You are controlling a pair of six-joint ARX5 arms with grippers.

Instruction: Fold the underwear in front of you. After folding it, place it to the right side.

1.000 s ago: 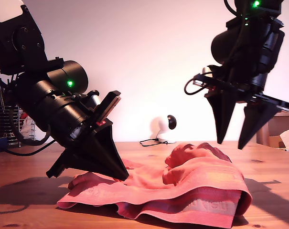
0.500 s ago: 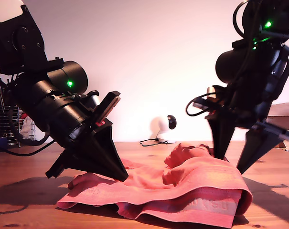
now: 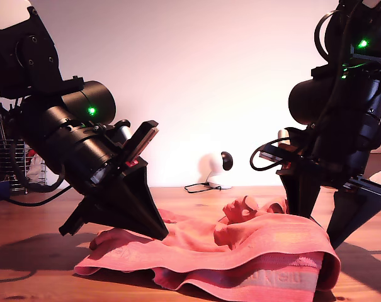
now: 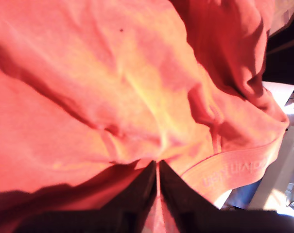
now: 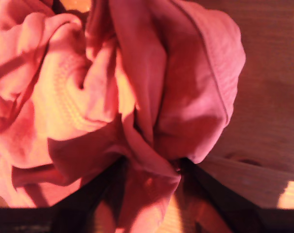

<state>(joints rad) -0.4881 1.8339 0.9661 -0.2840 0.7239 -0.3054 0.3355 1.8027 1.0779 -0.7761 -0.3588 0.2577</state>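
My second gripper (image 3: 332, 229) is straddling the underwear (image 3: 240, 251) edge, fingers apart; my first gripper (image 3: 155, 231) is pinching cloth opposite.

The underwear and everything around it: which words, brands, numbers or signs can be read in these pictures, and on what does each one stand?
"Calvin Klein" on the paler waistband of the underwear, first wrist view.
Pale lettering on the waistband in the exterior view: too blurred to read.
No readable text on my first gripper, my second gripper, the wooden table or the white camera.
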